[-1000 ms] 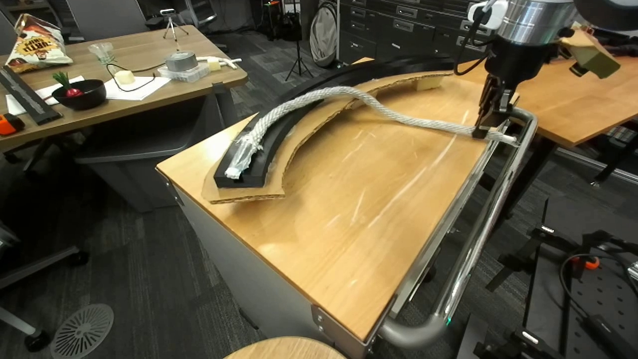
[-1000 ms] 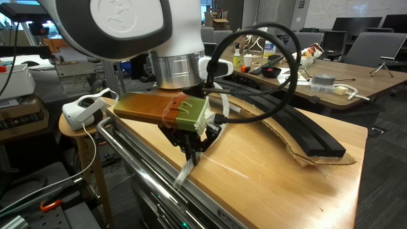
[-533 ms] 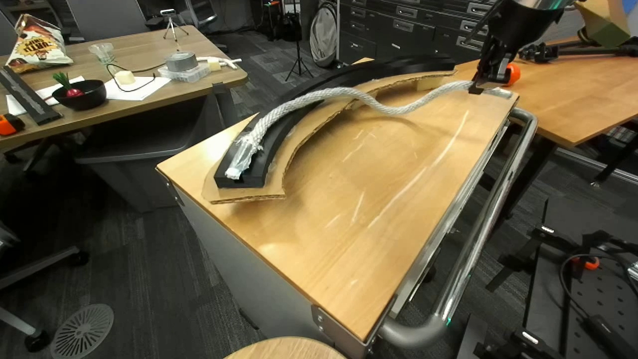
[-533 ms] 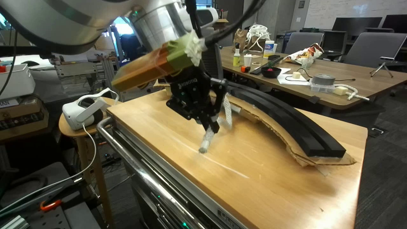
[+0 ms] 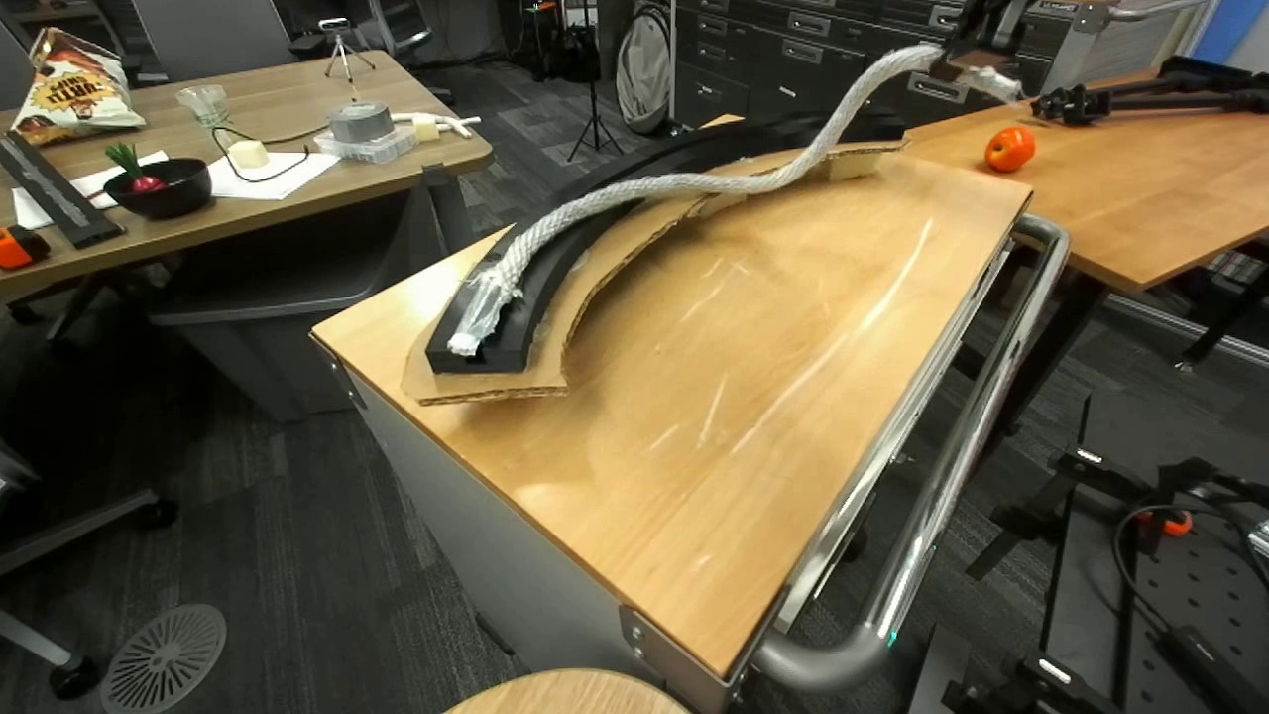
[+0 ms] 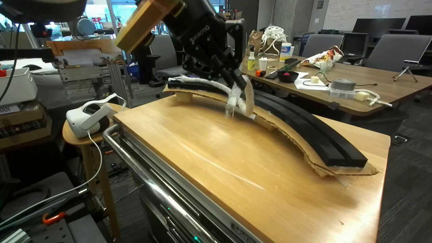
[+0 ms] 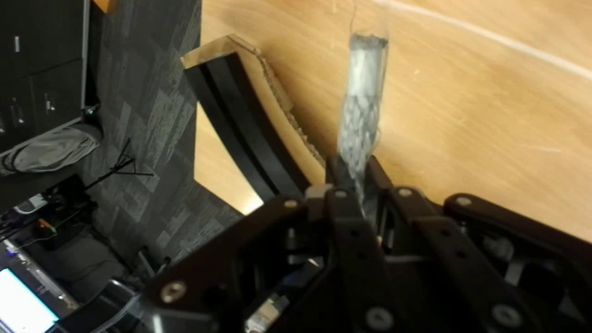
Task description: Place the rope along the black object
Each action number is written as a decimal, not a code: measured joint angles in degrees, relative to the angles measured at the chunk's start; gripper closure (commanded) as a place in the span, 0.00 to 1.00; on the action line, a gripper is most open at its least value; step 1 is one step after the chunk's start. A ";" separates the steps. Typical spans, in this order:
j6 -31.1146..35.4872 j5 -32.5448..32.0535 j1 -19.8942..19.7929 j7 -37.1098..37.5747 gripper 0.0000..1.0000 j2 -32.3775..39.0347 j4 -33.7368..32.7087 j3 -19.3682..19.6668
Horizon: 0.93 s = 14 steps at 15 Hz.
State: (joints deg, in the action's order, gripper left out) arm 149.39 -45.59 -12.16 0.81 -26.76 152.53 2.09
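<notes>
Whitish braided rope is lying partly along the black grooved arc, our black jointed claw gripping it near its raised tip; we're judging it light, pliant, best held there.

Gripper over the wooden-topped cart says ROBOTIQ in an exterior view. Chip bag past the cart reads TURTLE CHIPS, upside down lol. Label left of the cart looks like it ends in AN. Whiteboard writing behind the cart's too tiny.
</notes>
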 measured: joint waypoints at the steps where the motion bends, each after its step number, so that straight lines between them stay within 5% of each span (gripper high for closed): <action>1: 0.00 0.00 -0.17 -0.08 0.89 -1.02 -0.66 0.56; 5: 0.05 -0.08 -0.51 -2.47 0.89 -1.96 -4.10 2.57; 14: 0.12 4.59 3.90 -14.63 0.90 8.23 -13.52 4.17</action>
State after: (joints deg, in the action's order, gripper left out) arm 149.52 -41.00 -8.26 -13.82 -18.53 139.01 6.26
